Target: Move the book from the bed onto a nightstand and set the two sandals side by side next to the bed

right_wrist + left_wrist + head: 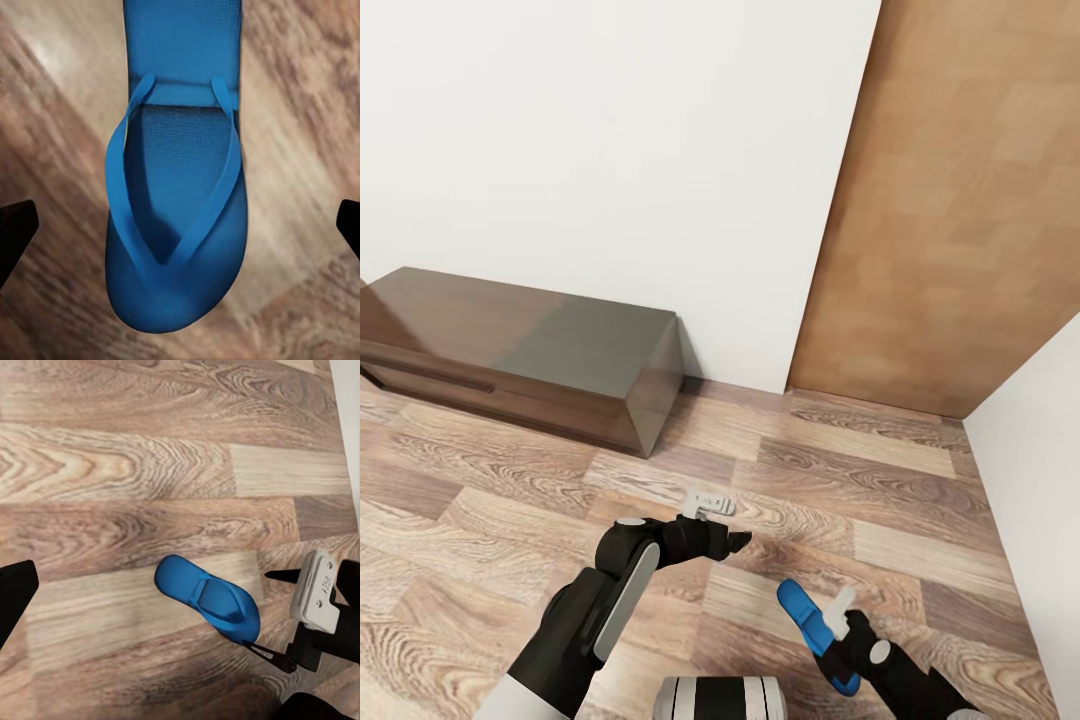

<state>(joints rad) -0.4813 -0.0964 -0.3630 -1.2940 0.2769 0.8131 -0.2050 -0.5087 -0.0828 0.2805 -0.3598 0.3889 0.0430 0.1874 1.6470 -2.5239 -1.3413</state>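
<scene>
Sandal pick-up, seen from the head camera and both wrist cameras. The right pincer (840, 625) is open over one blue sandal (815, 620) on the wood-plank floor (840, 470). In the head view the sandal lies along the pincer with its rounded end pointing away from the robot. The right wrist view looks straight down the sandal's strapped upper face (176, 187), with the two dark fingertips at the frame edges; the sandal is not yet gripped, with gaps between it and the fingers on both sides. The left wrist view shows the same sandal (210, 598) from above, the right pincer (289, 615) at its end.

The left pincer (725, 525) hangs empty beyond the sandal, nearer the low dark-brown cabinet (530, 355); its fingers are apart.

Step in hand, as judged: reaching down to grasp the first sandal. The next move calls for closing the right pincer on the sandal, then lifting it.

Room: the cabinet stands against a white wall (610, 150); past it, away from the sandal, a wooden door (960, 200) closes the corner.
</scene>
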